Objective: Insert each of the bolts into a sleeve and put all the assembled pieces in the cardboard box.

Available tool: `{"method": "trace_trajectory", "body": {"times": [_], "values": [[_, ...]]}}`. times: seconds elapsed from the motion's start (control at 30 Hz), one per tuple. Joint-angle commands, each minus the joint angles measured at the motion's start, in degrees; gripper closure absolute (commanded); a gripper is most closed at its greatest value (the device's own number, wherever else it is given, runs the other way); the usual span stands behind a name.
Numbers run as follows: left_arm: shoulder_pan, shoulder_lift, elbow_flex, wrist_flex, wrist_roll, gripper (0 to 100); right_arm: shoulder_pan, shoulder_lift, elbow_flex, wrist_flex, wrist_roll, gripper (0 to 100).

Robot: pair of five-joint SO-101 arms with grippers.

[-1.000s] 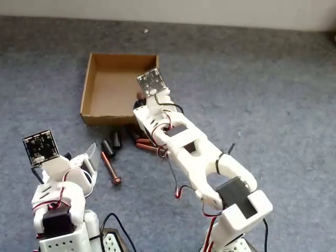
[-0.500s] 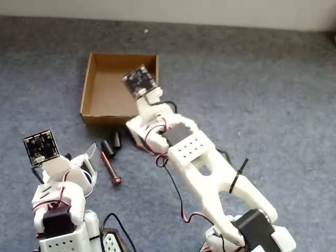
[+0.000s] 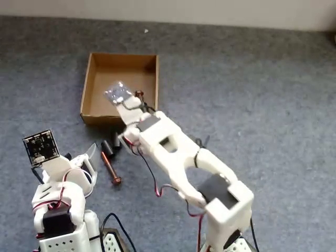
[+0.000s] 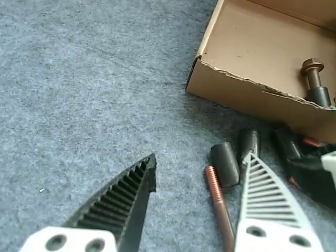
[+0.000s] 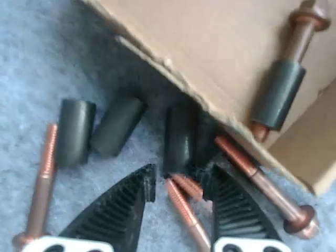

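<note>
One bolt-in-sleeve assembly (image 5: pixel 283 84) already lying inside the cardboard box (image 3: pixel 105 79), close against its near wall. Right tool (image 5: pixel 179 176) open, jaws spread, hanging low over the loose parts on the floor (image 3: pixel 252 79) just outside that wall. Between the jaws: two copper bolts (image 5: pixel 184 207) crossing each other, with a black sleeve (image 5: pixel 181 139) just beyond them. By the look of it, at the pick-up stage for the next pair.

Next: settle on one bolt only, close across its shank, lift clear of the other. Some risk of pinching both at once, or of nudging the sleeve against the box wall.

To one side, two more sleeves (image 5: pixel 118 126) lying side by side and a lone bolt (image 5: pixel 42 173) next to them; to the other, a long bolt (image 5: pixel 262 178) lying along the box wall. Left tool (image 4: pixel 199 157) likewise open, gripping nothing, poised near the lone bolt and those sleeves. Well placed to steady a sleeve for insertion.
</note>
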Motion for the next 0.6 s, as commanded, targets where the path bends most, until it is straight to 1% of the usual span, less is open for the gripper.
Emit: {"method": "trace_trajectory", "body": {"times": [0.0, 0.13, 0.37, 0.43, 0.5, 0.57], "values": [[-0.57, -0.31, -0.22, 0.26, -0.53, 73, -0.57, 3.56, -11.12, 4.97, -0.62, 85.3], [-0.57, -0.31, -0.22, 0.26, -0.53, 73, -0.48, 9.36, -17.80, 8.13, -0.62, 85.3], [-0.57, -0.31, -0.22, 0.35, -0.53, 73, -0.66, 18.51, -24.75, 12.88, -0.62, 86.1], [-0.57, -0.31, -0.22, 0.35, -0.53, 73, -0.66, 20.00, -26.33, 14.55, -0.62, 91.4], [-0.57, -0.31, -0.22, 0.35, -0.53, 73, -0.66, 20.70, -28.09, 15.96, -0.53, 99.4], [-0.57, -0.31, -0.13, 0.35, -0.53, 73, -0.75, 20.62, -29.67, 18.24, -0.62, 98.5]]}}
